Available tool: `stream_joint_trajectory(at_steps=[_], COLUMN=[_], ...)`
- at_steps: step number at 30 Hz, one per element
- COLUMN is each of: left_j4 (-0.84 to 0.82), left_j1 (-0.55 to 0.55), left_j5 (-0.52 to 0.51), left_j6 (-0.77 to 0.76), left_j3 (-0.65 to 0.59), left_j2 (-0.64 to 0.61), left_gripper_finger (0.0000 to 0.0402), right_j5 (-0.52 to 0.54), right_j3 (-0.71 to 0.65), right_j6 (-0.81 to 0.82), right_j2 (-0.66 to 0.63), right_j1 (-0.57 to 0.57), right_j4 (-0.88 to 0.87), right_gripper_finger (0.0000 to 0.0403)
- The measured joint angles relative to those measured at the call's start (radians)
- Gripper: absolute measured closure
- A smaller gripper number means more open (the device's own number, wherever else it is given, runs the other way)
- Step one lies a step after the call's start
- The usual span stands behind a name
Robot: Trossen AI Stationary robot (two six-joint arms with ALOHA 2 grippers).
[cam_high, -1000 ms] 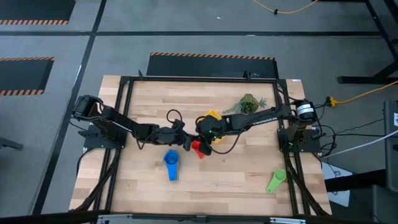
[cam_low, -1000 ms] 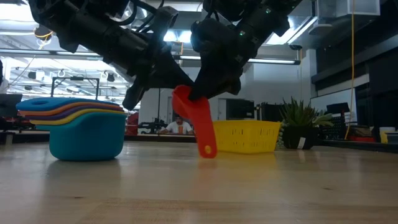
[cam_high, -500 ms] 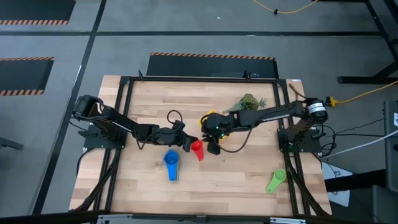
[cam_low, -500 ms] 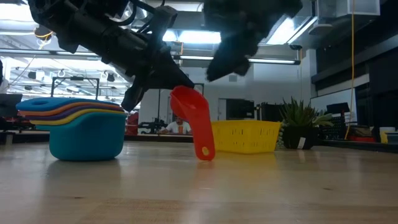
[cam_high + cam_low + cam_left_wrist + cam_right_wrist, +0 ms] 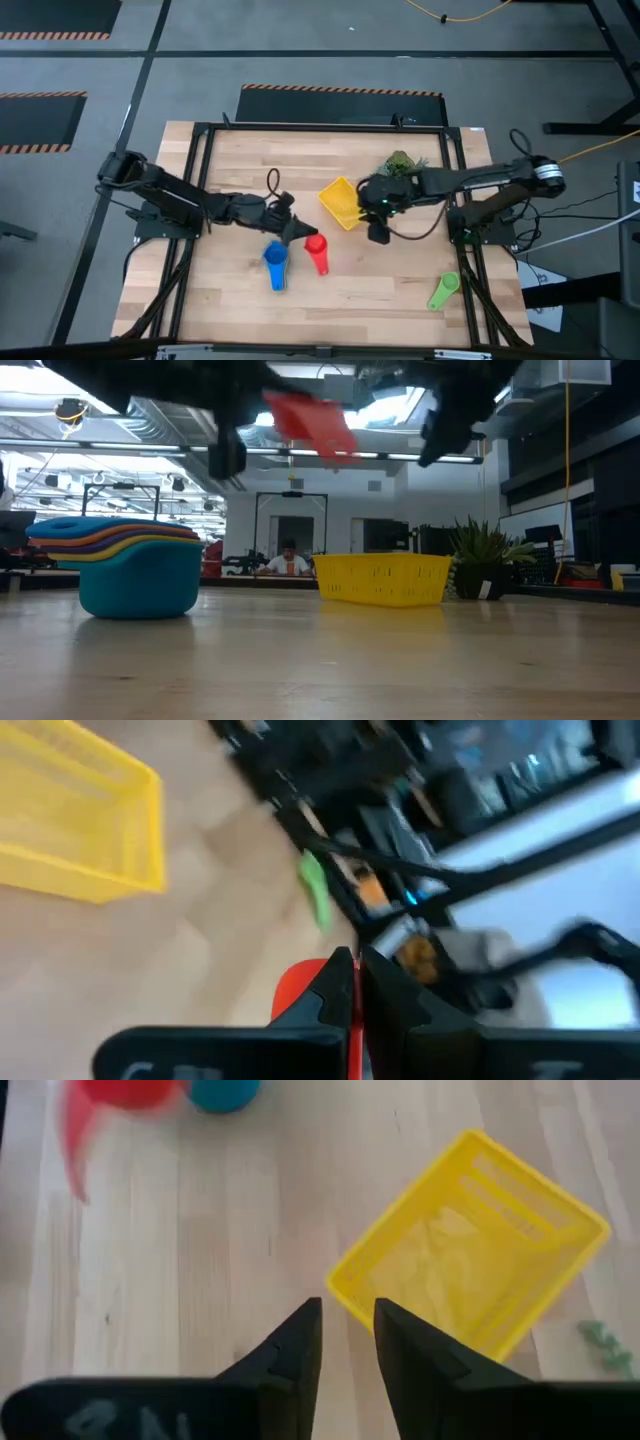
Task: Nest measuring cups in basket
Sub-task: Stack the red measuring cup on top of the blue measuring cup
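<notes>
A red measuring cup (image 5: 316,248) hangs above the table, seen blurred in the low view (image 5: 308,422), with my left gripper (image 5: 298,237) shut on it. A nested stack of cups, blue on the outside (image 5: 275,262), stands on its base just left of it (image 5: 130,572). The yellow basket (image 5: 340,201) rests flat on the table at mid-table (image 5: 383,579). A green cup (image 5: 444,291) lies near the front right corner. My right gripper (image 5: 347,1330) hovers right of the basket, slightly open, nothing between its fingers. My left gripper pinches the red cup at its bowl end (image 5: 352,1020) between its two fingers, a thin red edge showing between them. The fingers come nearly level from the table's left. The cup is lifted clear of the table, its handle (image 5: 321,265) pointing toward the near edge.
A green plant sprig (image 5: 400,165) lies at the far right behind the basket. A dark cable loops over the table by the left arm (image 5: 272,186). Bare wood lies along the near edge between the blue stack and the green cup.
My left gripper has risen and tipped up with the red cup, whose handle end stood on the table and now hangs clear. My right gripper has drawn away from the red cup, up and toward the table's right edge, past the basket.
</notes>
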Motion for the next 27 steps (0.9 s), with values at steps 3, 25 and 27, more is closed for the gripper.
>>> stream_joint_trajectory(at_steps=[3,25,27], left_j4=[-0.006,-0.633,-0.659], left_j1=[0.0,-0.018,-0.018], left_j5=[0.084,0.235,0.234], left_j6=[-0.001,-0.026,-0.026], left_j3=[0.002,0.0,0.0], left_j2=[-0.061,-0.295,-0.291], left_gripper_finger=[0.0397,0.0397,0.0397], right_j5=[0.0,-0.001,-0.001], right_j3=[-0.065,-0.211,-0.211], right_j6=[0.035,0.1,0.1], right_j2=[-0.062,-0.144,-0.144], right_j1=[0.0,0.0,0.0], right_j4=[0.002,0.038,0.038], right_gripper_finger=[0.0304,0.0304,0.0304])
